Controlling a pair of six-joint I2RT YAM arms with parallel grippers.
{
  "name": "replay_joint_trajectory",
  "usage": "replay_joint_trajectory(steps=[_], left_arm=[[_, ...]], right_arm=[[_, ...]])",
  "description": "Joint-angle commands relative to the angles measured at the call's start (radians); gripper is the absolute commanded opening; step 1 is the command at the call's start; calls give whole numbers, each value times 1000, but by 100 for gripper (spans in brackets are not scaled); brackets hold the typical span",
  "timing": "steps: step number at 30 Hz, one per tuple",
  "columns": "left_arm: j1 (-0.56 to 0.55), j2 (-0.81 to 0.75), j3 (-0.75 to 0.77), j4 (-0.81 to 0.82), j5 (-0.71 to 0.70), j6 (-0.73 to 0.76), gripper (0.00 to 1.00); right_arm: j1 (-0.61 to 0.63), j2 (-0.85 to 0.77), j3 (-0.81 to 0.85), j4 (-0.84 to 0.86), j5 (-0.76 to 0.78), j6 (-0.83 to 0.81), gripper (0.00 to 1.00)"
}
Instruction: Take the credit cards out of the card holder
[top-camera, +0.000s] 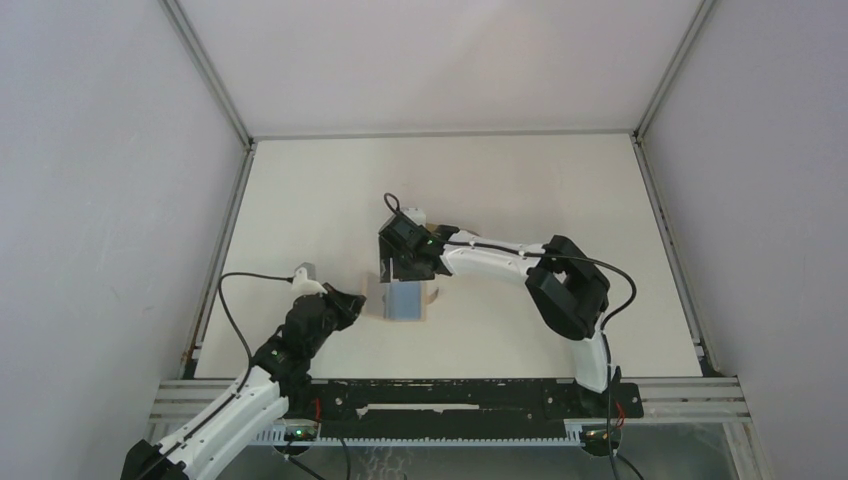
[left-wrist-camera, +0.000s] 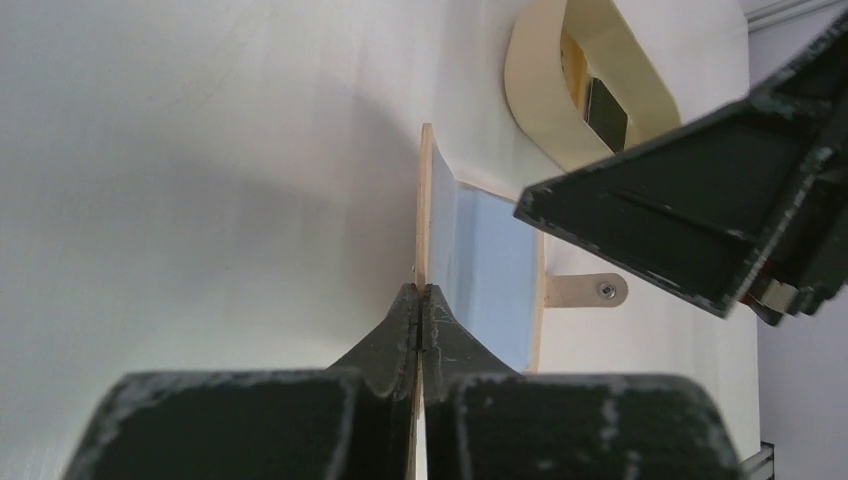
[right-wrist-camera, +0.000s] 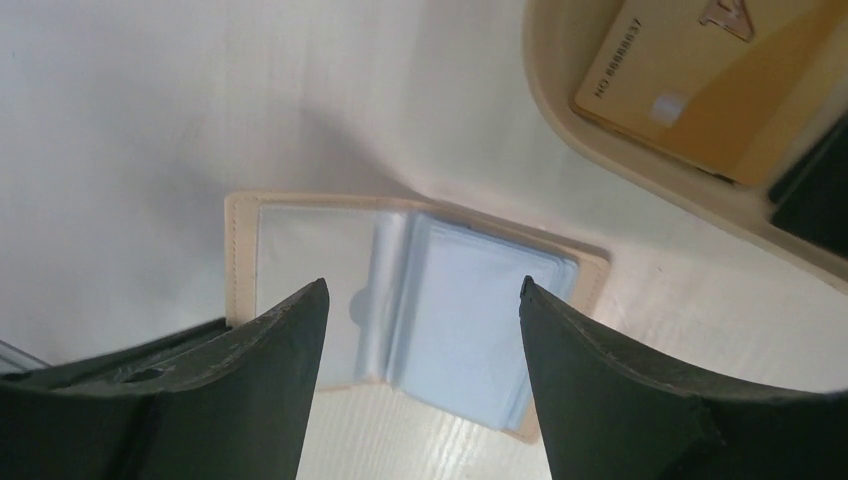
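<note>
open card holder (right-wrist-camera: 238, 262), blue card (right-wrist-camera: 480, 310) inside

Top view looks down from behind; both close wrist views share the card holder (right-wrist-camera: 300, 250).

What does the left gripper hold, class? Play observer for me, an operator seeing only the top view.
Observer: The left gripper is shut on the card holder's cover edge.
Operator: And the right?
Observer: The right gripper hangs open above the light blue card in its sleeve.
Operator: Any cards out?
Observer: A gold card lies in the tray.
</note>
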Motion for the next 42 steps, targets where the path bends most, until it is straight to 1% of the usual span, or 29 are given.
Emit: replay_joint_trajectory(steps=[1,12,19,32,38,42], left_arm=[[5,4,72,28,20,14,0],[5,30,69,66,31,10,0],[6,28,63,69,26,5,0],[6,25,44,85,32,-2,0],[6,27,39,92,34,-6,0],[6,25,38,92,29,-3,0]], right_arm=[[4,38,94,-12,-16,16,78],[10,91,143,-26,-30,2,79],[32,131,201,-56,-25,-20,79],[72,192,256,-82,-33,-40,79],[76,177,264,-85,-14,-57,79],[83,167,263,-129,-9,-81,79]])
